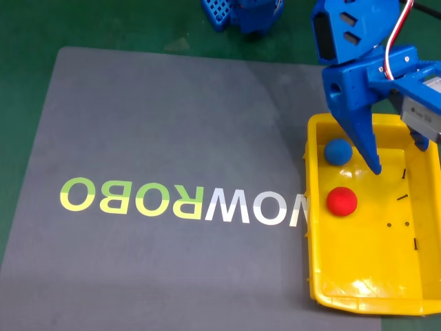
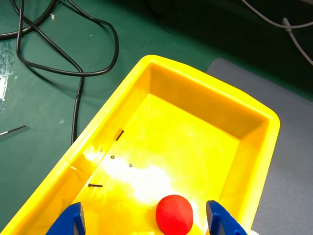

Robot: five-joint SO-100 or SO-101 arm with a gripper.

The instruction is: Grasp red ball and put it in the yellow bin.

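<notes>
Grey mat (image 1: 172,124) on green table; gripper (image 2: 146,220) open above red ball (image 2: 174,214) in yellow bin (image 2: 254,161).

The gripper (image 1: 396,160) hangs over the bin (image 1: 313,227), which sits at the right edge of the mat (image 1: 158,124) in the fixed view. One ball (image 1: 342,201) lies on the bin floor just below and left of the fingertips; in the wrist view it (image 2: 174,214) lies between the two fingers (image 2: 73,220). The other ball (image 1: 337,151) lies left of the gripper, near the bin's wall. Cables (image 2: 73,49) lie on the table beyond the bin, left of the hand in the wrist view.
</notes>
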